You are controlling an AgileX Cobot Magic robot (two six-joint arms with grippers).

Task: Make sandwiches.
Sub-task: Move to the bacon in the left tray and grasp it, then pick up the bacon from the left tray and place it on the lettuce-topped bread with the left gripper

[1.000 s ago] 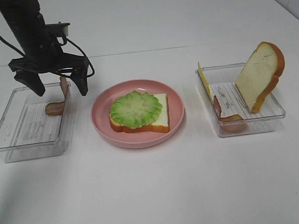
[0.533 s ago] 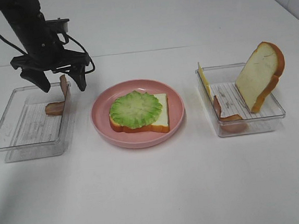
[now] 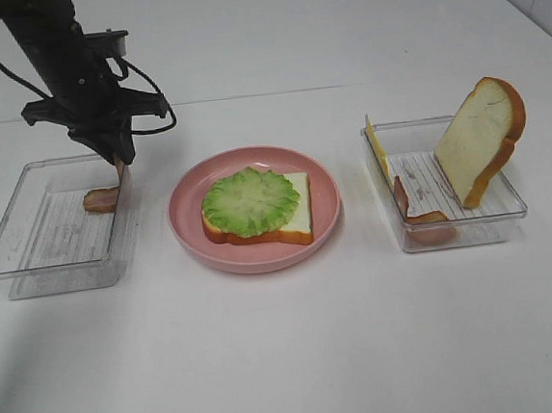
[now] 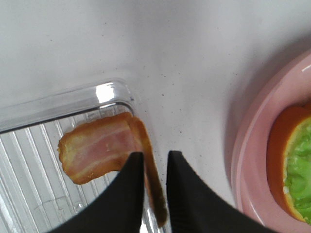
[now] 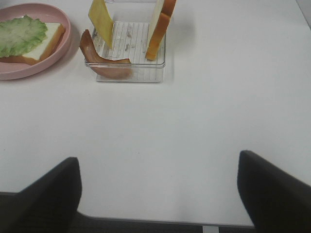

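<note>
On the pink plate (image 3: 186,224) lies one bread slice (image 3: 299,216) topped with ruffled green lettuce (image 3: 249,201). A bacon strip (image 3: 104,198) sits in the left clear tray (image 3: 28,249), one end bent up against the tray's right wall. My left gripper (image 3: 117,155) is shut on that raised end; in the left wrist view the bacon (image 4: 97,148) runs up between the black fingers (image 4: 129,194). My right gripper (image 5: 158,194) is open with nothing between its fingers, hanging over bare table well short of the right tray (image 5: 131,77).
The right clear tray (image 3: 517,203) holds an upright bread slice (image 3: 478,140), a yellow cheese square (image 3: 376,147) on edge and another bacon strip (image 3: 422,219). The plate stands between the two trays. A black cable loops beside the left arm.
The left gripper's fingers, spread wide above the tray's right wall a second ago, have come together around the raised end of the bacon strip. Plate and right tray are unchanged.
</note>
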